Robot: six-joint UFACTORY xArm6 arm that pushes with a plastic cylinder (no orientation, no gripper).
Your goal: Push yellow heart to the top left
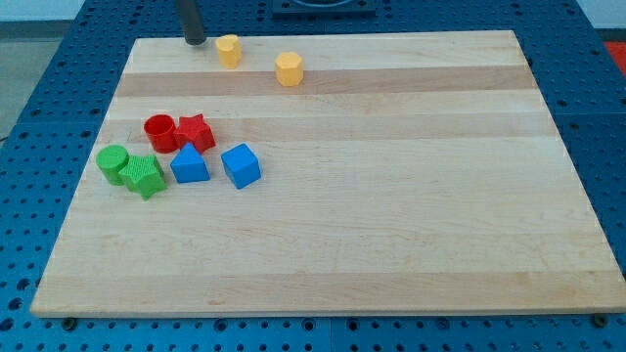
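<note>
At the view's top left, my tip (196, 41) is resting on the wooden board (391, 244) just inside its top edge, a bare rod end with no jaws to spread or pinch. The yellow heart (228, 50) is sitting just to the tip's right, close but apart from it, hugging that same top edge. A yellow hexagon block (289, 69) is lying further right and a little lower. Bare wood is stretching from the heart leftward to the corner, past the tip. Which way the heart is pointing, and its long axis, I cannot tell. Well below, toward the left edge, a red cylinder (159, 132), red star (196, 132), green cylinder (112, 163), green star (145, 176), blue triangle (190, 164) and blue cube (241, 165) are clustering.
</note>
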